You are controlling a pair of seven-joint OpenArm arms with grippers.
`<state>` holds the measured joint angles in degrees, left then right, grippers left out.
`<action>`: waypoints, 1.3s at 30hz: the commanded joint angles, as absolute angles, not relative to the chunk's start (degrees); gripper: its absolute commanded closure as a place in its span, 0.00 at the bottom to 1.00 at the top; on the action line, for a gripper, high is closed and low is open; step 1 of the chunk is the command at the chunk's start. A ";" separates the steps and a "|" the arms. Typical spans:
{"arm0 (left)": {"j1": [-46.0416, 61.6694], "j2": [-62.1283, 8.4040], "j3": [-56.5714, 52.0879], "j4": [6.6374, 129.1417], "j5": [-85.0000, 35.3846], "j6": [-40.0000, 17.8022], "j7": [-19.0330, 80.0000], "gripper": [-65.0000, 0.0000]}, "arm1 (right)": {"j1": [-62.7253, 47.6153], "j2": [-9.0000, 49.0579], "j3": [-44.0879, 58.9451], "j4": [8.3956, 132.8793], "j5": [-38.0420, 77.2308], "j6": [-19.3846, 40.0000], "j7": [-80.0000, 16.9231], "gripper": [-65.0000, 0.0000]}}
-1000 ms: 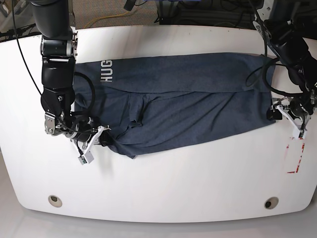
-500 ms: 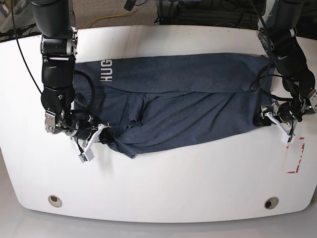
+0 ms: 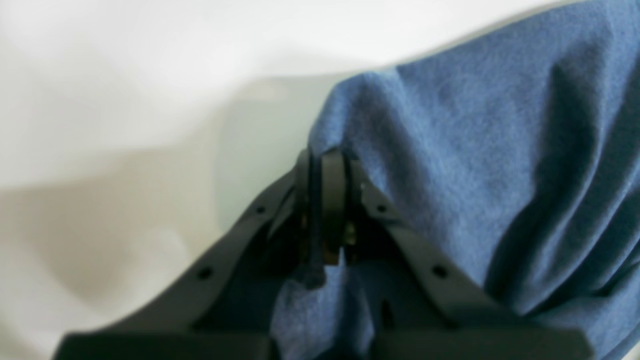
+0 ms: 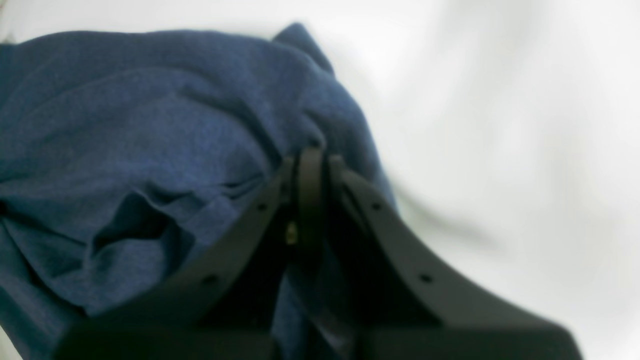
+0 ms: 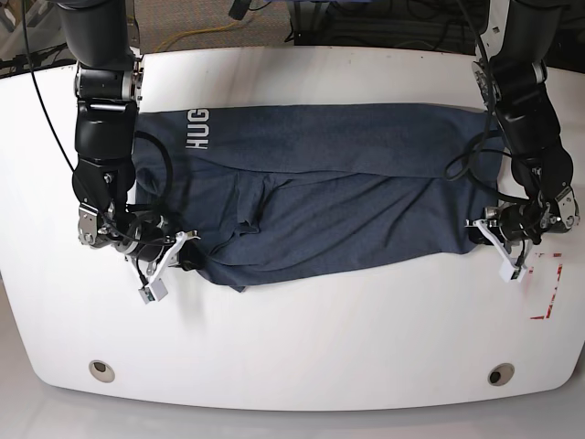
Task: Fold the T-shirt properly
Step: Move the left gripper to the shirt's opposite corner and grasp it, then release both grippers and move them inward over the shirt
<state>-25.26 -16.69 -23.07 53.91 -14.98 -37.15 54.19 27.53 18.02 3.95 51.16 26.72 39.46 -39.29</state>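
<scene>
Between the pressed-together black jaws of our left gripper (image 3: 327, 165) we see a pinched edge of the dark slate-blue, soft heathered fabric T-shirt (image 3: 475, 165), with cloth bunched up over the fingertips and more of it trailing down between the two finger arms toward the camera. Our right gripper (image 4: 310, 160) shows the same picture: its black jaws are drawn tight together with a fold of the blue fabric caught at the tips, and the cloth piles in loose wrinkles to one side of the fingers. Moving outward to the base view, we find the left gripper (image 5: 501, 240) at the right-hand end of the garment, on its near corner, and the right gripper (image 5: 175, 252) at the opposite, left-hand end, also on the near edge. The T-shirt (image 5: 347, 197) lies stretched lengthwise between them across the middle of the glossy white round-cornered tabletop (image 5: 302, 366), folded over itself with a long crease running along it and several wrinkles near the left end. White block lettering (image 5: 196, 130) reads sideways at the far left corner of the cloth. Just beside the left gripper, a red dashed corner marking (image 5: 548, 293) sits on the table surface.
</scene>
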 commanded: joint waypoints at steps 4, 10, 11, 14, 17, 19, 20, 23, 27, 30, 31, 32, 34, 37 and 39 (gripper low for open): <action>-26.59 -17.89 -21.93 62.46 -15.16 -36.88 55.96 1.00 | 28.88 18.59 4.35 57.80 27.47 40.00 -40.75 1.00; -26.24 -17.98 -17.89 71.69 -15.52 -36.88 59.74 1.00 | 28.88 18.86 4.53 63.96 27.47 40.00 -44.26 1.00; -26.24 -17.98 -17.63 73.63 -15.52 -36.97 59.74 1.00 | 28.88 19.21 5.32 64.92 27.47 40.00 -44.88 1.00; -26.15 -17.80 -17.63 76.62 -15.34 -36.97 60.00 1.00 | 28.88 19.30 6.99 66.42 27.47 40.00 -46.55 1.00; -26.15 -17.80 -17.63 78.20 -15.52 -36.97 61.85 1.00 | 28.88 19.30 7.43 66.77 27.47 40.00 -47.08 1.00; -26.15 -17.71 -17.63 80.57 -15.60 -37.05 62.99 1.00 | 28.88 19.38 7.43 66.77 27.47 40.00 -47.08 1.00; -26.15 -17.71 -17.63 81.89 -15.60 -37.05 63.25 1.00 | 28.88 19.38 7.43 66.86 27.47 40.00 -47.08 1.00; -24.75 -17.71 -17.63 85.76 -15.60 -37.14 63.43 1.00 | 28.79 20.44 7.52 68.35 27.91 40.00 -47.43 1.00; -23.69 -17.89 -17.63 87.52 -15.60 -37.14 63.08 1.00 | 27.30 20.70 7.52 70.55 27.56 40.00 -48.48 1.00; -23.69 -17.98 -17.63 85.85 -15.52 -37.14 63.08 0.94 | 27.03 20.70 7.52 70.64 27.47 40.00 -48.48 1.00; -23.69 -17.98 -17.63 85.05 -15.52 -37.14 63.08 0.87 | 26.95 20.70 7.52 70.64 27.47 40.00 -48.48 1.00; -23.69 -17.98 -17.63 84.44 -15.52 -37.14 63.08 0.80 | 26.86 20.70 7.52 70.64 27.47 40.00 -48.48 1.00; -23.69 -17.98 -17.63 83.47 -15.60 -37.14 63.08 0.50 | 26.15 20.70 7.52 70.64 27.47 40.00 -48.57 1.00; -23.34 -17.89 -17.89 84.26 -15.60 -37.05 62.73 0.14 | 25.36 20.70 7.52 70.64 27.82 40.00 -48.57 1.00; -23.16 -17.89 -17.98 85.41 -15.60 -36.97 61.76 0.03 | 25.19 20.70 7.52 70.73 27.91 40.00 -48.57 1.00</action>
<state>-21.47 -17.02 -17.74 83.13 -14.85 -37.10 63.77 23.53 19.84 7.18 69.49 26.85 39.90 -49.82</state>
